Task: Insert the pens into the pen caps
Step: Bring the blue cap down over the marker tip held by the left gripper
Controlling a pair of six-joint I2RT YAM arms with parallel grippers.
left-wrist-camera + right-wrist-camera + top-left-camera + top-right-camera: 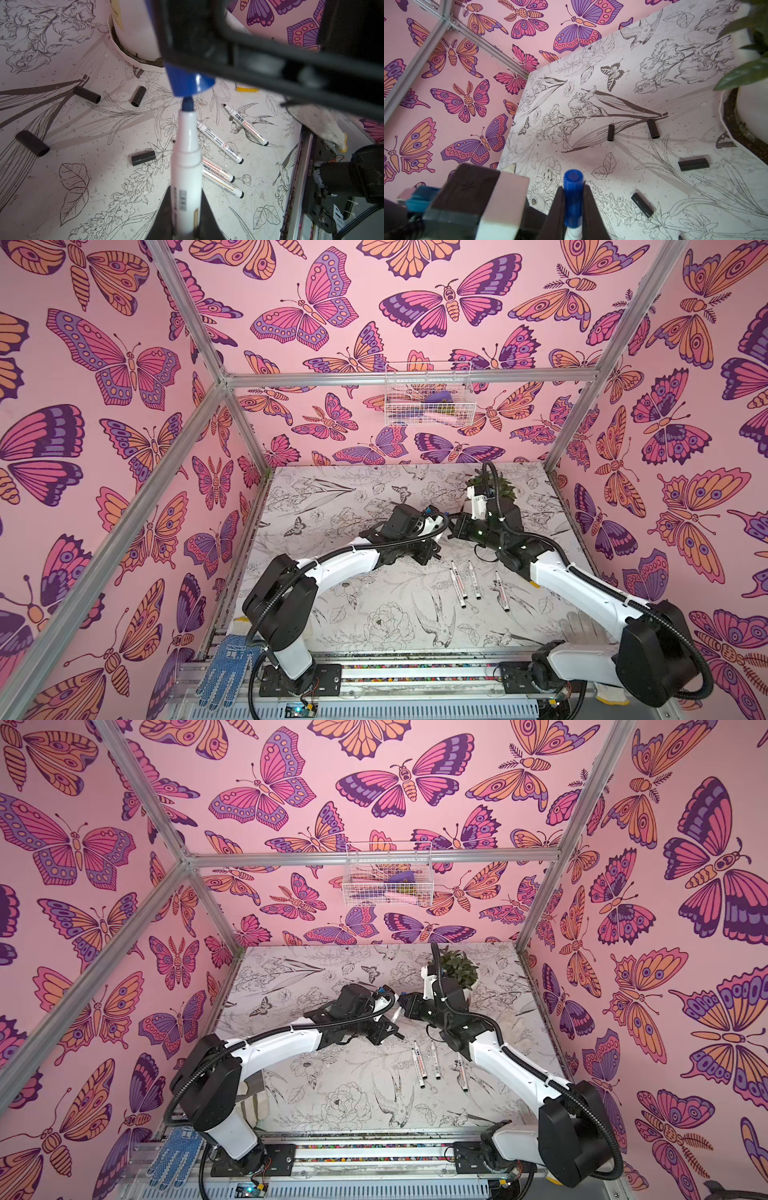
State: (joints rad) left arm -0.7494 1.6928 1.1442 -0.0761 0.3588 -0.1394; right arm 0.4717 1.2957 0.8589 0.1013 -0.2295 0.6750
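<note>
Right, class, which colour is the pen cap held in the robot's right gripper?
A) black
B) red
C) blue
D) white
C: in the right wrist view the right gripper is shut on a blue cap, while the black caps lie loose on the table.

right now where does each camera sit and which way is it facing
Top views: high at the front, looking down and back over the table; left arm and right arm show.
Left wrist: on the left arm, facing the robot's right along the left pincer, shut on a pen meeting the blue cap.
Right wrist: on the right arm, facing the robot's left along the right pincer, shut on that blue cap.
Shared: both wrist views show the four black caps.
</note>
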